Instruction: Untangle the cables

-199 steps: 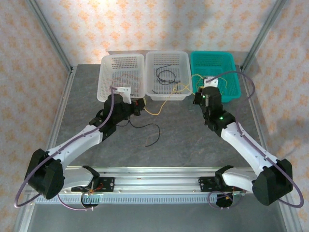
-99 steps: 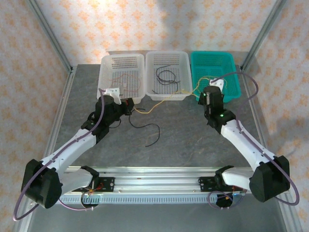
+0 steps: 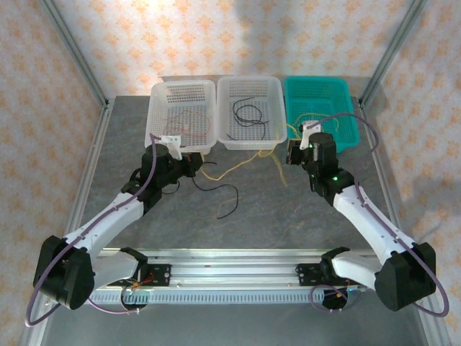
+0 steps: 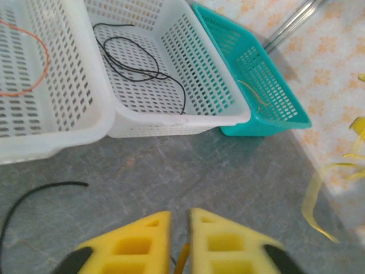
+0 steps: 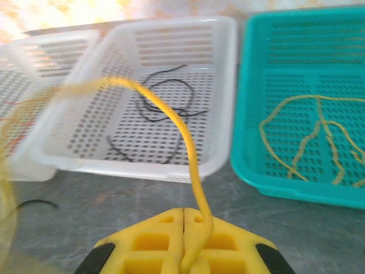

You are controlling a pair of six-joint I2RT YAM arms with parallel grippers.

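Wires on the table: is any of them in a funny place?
Yes. A yellow wire trails from the right gripper across the table, outside the teal basket holding other yellow ones. A black wire lies loose on the table too.

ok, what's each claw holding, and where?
Right claw shut on the yellow cable; which stretch is unclear. Left claw slightly open, a yellow strand in its gap, not clearly gripped.

My left end effector [image 4: 181,214], clamped a second ago, now shows a narrow gap between its pads and has shifted toward the tabletop's [image 3: 288,216] left edge. The yellow cable [image 5: 191,151], strung taut between both arms half a second back, sags in loose loops near the far edge. My right end effector [image 5: 183,220] has swung slightly inward, away from the teal basket [image 5: 242,103].
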